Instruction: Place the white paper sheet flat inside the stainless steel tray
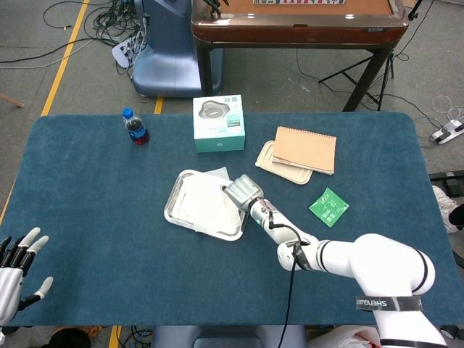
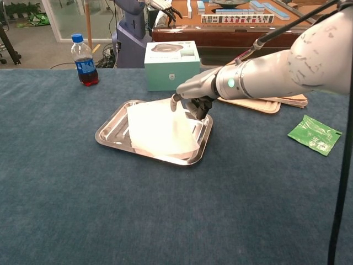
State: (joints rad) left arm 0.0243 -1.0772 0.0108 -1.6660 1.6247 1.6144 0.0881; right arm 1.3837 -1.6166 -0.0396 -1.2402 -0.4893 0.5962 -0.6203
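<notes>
The stainless steel tray [image 1: 172, 197] [image 2: 109, 131] lies mid-table with the white paper sheet [image 1: 203, 201] [image 2: 159, 130] inside it. The sheet's far right corner rides up over the tray's back rim. My right hand [image 1: 243, 191] [image 2: 194, 95] hovers over the tray's far right part, one finger stretched out with its tip at that raised corner and the others curled in; it holds nothing. My left hand [image 1: 17, 267] stays at the table's near left corner, fingers spread and empty, far from the tray.
A cola bottle [image 1: 135, 127] [image 2: 84, 61] stands at the back left. A teal box [image 1: 219, 123] [image 2: 172, 65] sits behind the tray. To the right lie a brown notebook [image 1: 305, 148] [image 2: 278, 91] on a beige container and a green packet [image 1: 328, 206] [image 2: 314, 134].
</notes>
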